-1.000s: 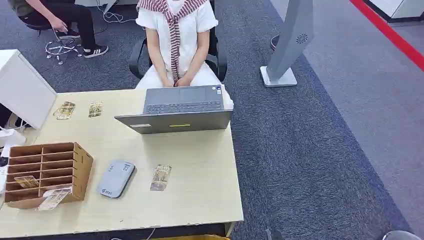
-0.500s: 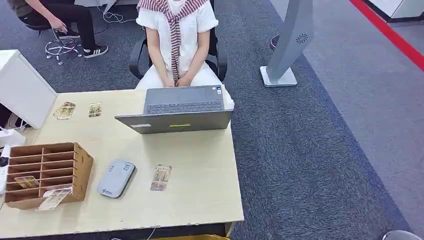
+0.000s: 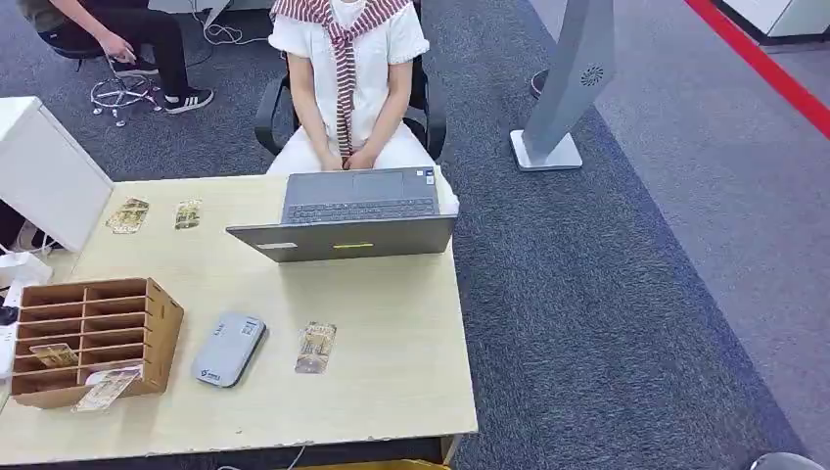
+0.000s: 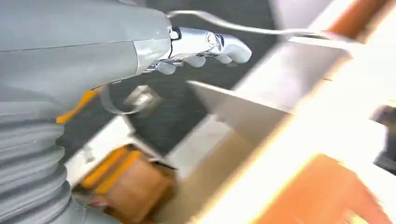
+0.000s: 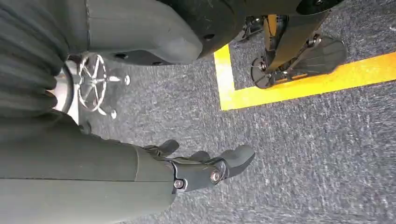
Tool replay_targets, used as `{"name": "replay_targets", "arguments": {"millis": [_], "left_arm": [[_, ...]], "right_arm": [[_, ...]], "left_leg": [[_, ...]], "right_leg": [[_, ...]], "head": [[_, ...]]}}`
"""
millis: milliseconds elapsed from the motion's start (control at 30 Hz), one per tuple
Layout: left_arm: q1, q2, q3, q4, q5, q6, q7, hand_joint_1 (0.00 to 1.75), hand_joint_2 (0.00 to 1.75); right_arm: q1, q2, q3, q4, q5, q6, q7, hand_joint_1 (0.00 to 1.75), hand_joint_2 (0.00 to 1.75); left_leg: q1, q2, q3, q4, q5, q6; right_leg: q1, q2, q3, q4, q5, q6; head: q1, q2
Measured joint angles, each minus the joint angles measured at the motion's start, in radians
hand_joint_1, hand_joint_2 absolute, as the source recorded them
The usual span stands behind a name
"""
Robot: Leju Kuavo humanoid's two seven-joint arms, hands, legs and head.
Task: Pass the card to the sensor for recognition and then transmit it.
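Observation:
A patterned card (image 3: 315, 348) lies flat on the pale wooden table (image 3: 391, 392), near the front edge. Just to its left sits the grey card sensor (image 3: 228, 350), a flat rounded box. In the blurred left wrist view my left hand (image 4: 201, 46) is stretched out with nothing in it, beside the table's pale edge. My right hand (image 5: 205, 165) hangs over grey carpet, its fingers loosely apart and holding nothing.
A wooden slotted organiser (image 3: 93, 338) with cards in it stands at the front left. Two more cards (image 3: 127, 215) lie at the back left by a white box (image 3: 44, 171). A person (image 3: 347, 78) sits behind an open laptop (image 3: 347, 215). A grey stand (image 3: 568, 88) rises on the right.
The whole head picture has shifted very slightly; nothing on the table has moved.

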Motion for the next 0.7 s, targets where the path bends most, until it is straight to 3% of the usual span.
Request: {"name": "replay_targets", "arguments": {"millis": [133,333,433,533,600,700], "left_arm": [[0.099,-0.009,-0.113,-0.222,0.047,-0.001,-0.02,0.0,1.75],[0.211,-0.015,-0.248,-0.535,0.012,-0.019,-0.125,0.0,1.75],[0.22,-0.015,-0.278,-0.669,-0.011,-0.069,-0.173,0.0,1.75],[0.216,-0.015,-0.279,-0.768,-0.062,-0.059,-0.195,0.0,1.75],[0.191,-0.015,-0.265,-0.812,-0.15,-0.019,-0.195,0.0,1.75],[0.138,-0.013,-0.289,-0.878,-0.471,0.238,-0.092,0.0,1.75]], "right_arm": [[-0.008,0.0,0.021,0.005,0.007,0.001,-0.015,0.0,1.75],[-0.014,0.001,0.044,0.01,0.018,-0.002,-0.025,0.0,1.75],[-0.021,0.001,0.06,0.011,0.022,-0.002,-0.033,0.0,1.75],[-0.027,0.002,0.071,0.013,0.039,-0.002,-0.032,0.0,1.75],[-0.032,0.002,0.089,0.014,0.059,0.001,-0.025,0.0,1.75],[-0.045,0.001,0.121,0.015,0.1,0.01,0.002,0.0,1.75]], "left_leg": [[0.0,-0.001,0.0,0.0,0.0,0.0],[0.0,-0.001,0.0,0.0,0.0,0.0],[0.0,-0.001,0.0,0.0,0.0,0.0],[0.0,-0.001,0.0,0.0,0.0,-0.001],[0.0,-0.001,0.001,0.0,0.002,-0.001],[0.0,-0.001,0.001,0.0,0.002,-0.001]], "right_leg": [[0.001,-0.001,0.0,0.0,0.0,0.0],[0.001,-0.001,0.0,0.0,0.0,0.0],[0.001,-0.001,0.001,0.0,0.0,0.0],[0.001,0.0,0.0,0.0,0.0,-0.001],[0.001,-0.001,0.0,0.0,0.001,-0.001],[0.002,-0.001,0.001,0.0,0.002,-0.002]], "head": [[0.0,0.0],[0.0,0.0],[0.001,0.0],[0.0,0.0],[0.001,0.0],[0.0,0.0]]}}
